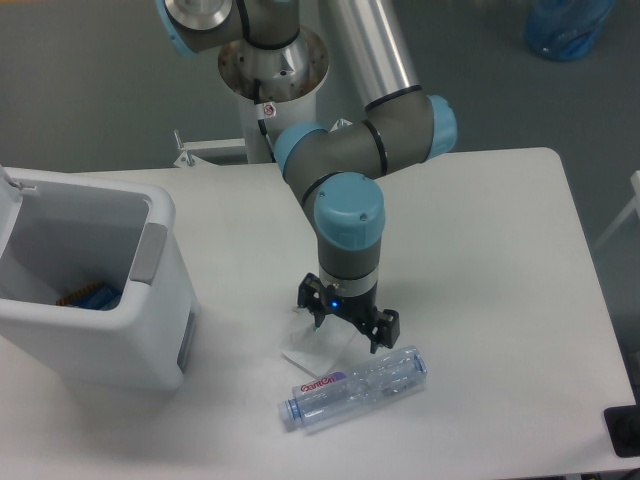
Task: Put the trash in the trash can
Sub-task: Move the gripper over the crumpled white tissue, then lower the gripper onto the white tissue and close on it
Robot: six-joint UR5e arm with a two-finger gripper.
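Note:
My gripper (345,322) is open and hangs just above the crumpled translucent white wrapper (312,352), hiding only its upper part. One finger is at the wrapper's left, the other near the bottle's upper side. The clear plastic bottle (355,387) with a red-lettered white label lies on its side on the table, just in front of the gripper, cap end to the left. The white trash can (95,290) with a grey side panel stands at the left edge, open at the top.
Something blue and orange (88,296) lies at the bottom of the trash can. The robot's base column (270,90) stands at the back of the white table (500,260). A dark object (624,430) sits at the table's front right corner.

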